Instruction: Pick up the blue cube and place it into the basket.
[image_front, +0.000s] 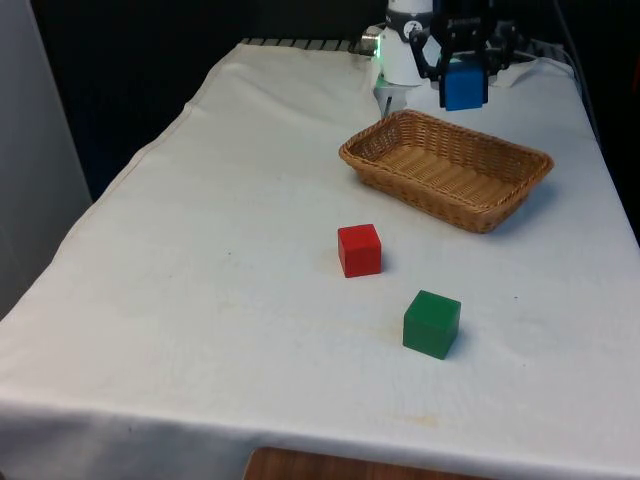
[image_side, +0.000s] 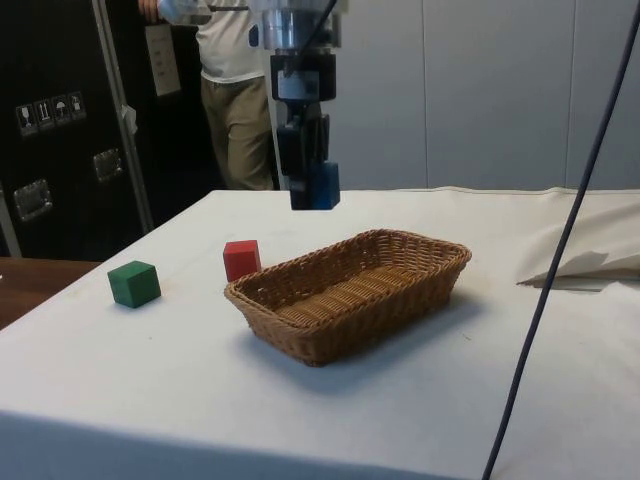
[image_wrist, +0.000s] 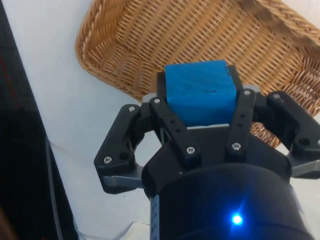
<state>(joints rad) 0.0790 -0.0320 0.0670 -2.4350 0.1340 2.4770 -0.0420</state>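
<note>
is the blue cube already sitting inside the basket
No, the blue cube is held up in the air by the end effector, clear above the basket, whose inside holds nothing.

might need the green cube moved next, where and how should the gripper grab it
Judging by its pose, grip the green cube across two opposite vertical faces, coming straight down from above. It sits flat on the cloth with nothing touching it; the red cube stands apart, so the fingers likely have room. It is turned at an angle, so rotate the wrist to square up with its faces.
</note>
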